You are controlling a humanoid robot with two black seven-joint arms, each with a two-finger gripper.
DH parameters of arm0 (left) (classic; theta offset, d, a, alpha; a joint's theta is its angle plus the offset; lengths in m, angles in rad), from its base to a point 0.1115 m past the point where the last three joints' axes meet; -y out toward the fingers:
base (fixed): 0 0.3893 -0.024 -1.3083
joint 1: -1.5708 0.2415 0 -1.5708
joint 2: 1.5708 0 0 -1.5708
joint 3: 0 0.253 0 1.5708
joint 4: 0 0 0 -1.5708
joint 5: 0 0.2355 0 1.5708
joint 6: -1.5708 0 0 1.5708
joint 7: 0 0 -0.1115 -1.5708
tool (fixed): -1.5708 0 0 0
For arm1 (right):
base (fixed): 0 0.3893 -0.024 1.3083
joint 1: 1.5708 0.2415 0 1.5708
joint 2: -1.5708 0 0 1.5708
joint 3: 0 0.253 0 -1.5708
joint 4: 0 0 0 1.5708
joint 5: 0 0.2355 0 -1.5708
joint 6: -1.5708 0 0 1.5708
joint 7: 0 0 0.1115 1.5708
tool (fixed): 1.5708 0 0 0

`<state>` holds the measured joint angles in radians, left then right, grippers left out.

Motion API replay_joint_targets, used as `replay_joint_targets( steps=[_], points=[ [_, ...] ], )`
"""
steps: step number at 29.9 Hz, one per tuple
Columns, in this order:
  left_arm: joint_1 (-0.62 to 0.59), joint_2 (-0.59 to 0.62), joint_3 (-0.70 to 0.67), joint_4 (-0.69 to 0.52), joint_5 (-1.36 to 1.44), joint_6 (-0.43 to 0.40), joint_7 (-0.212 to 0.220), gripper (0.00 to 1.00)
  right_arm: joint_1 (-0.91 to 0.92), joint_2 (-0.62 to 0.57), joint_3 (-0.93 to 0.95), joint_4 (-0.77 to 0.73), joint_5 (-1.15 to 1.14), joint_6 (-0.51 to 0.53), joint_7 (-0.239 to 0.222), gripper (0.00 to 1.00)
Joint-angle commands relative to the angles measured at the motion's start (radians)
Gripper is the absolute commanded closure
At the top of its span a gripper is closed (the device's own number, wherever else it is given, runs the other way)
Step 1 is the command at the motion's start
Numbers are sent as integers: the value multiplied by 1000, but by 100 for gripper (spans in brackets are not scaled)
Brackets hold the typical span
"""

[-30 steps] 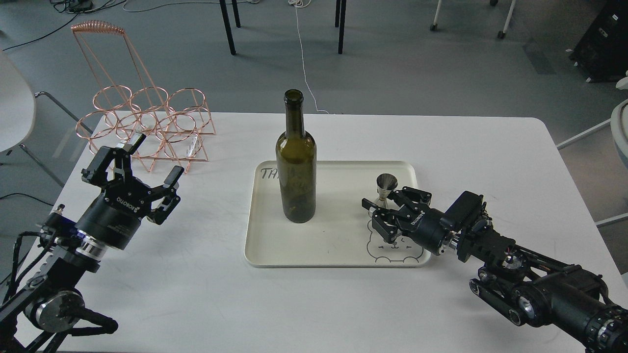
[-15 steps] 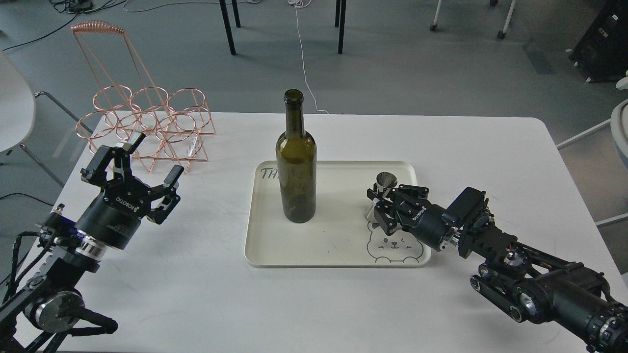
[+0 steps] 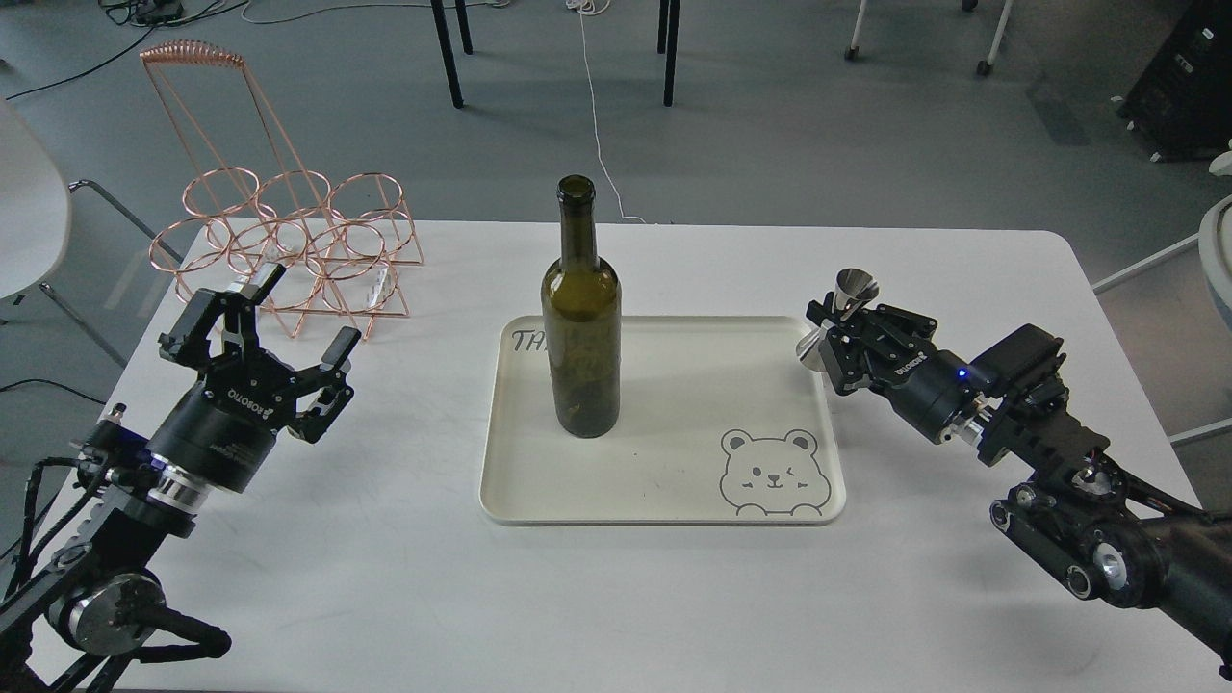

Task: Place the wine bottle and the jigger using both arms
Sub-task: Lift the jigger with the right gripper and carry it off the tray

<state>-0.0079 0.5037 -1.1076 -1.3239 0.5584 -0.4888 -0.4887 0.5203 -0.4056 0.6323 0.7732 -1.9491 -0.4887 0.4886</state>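
Observation:
The dark olive-green wine bottle (image 3: 580, 318) stands upright on the left half of the cream tray (image 3: 664, 481). My right gripper (image 3: 835, 329) is shut on the silver jigger (image 3: 845, 306) and holds it tilted in the air, just past the tray's right rim. My left gripper (image 3: 279, 313) is open and empty above the table, well to the left of the tray.
A copper wire bottle rack (image 3: 279, 241) stands at the table's back left, just behind my left gripper. A bear drawing (image 3: 773, 472) marks the tray's front right corner. The white table (image 3: 962, 279) ends at the back; chair legs and cables are beyond.
My right gripper closed on the jigger, lifted it off the tray and carried it right and back. The bottle and my left arm have not moved.

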Motion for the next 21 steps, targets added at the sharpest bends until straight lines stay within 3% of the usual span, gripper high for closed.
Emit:
replay_joint_targets(
  steps=[1,21],
  points=[
    [2,-2,0,0,0,0,0,1,-11,-47,3,-12,19,0,0,76],
    [11,-13,3,0,1,0,0,1,-71,-47,-3,-170,71,0,0,73]
  ],
)
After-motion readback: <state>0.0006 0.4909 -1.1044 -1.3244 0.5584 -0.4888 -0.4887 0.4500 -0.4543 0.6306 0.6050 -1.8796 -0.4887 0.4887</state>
